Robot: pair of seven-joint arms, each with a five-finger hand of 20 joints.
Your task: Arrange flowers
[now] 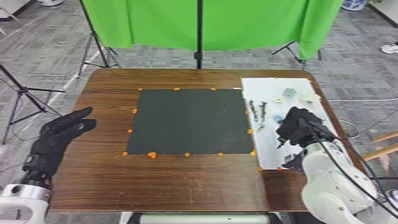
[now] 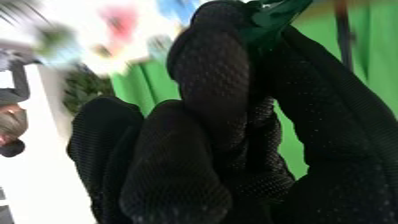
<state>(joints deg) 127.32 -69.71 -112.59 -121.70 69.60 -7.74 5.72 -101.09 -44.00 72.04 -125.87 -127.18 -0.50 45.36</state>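
- Bright, diffuse light covers the table [image 1: 195,185], leaving a soft sheen on its near part.
- The white board [image 1: 266,85] at right is bright.
- The right hand [image 1: 298,125] is dark, with deep shade between its fingers.
- In the right wrist view, pale areas glare and the green cloth [image 2: 378,75] is out of focus.

The head view looks forward and down from the near side across the table [image 1: 102,180]; the wrist view, close against the right hand [image 1: 298,126], faces the green curtain [image 1: 151,25]. The 2 share hand and curtain.
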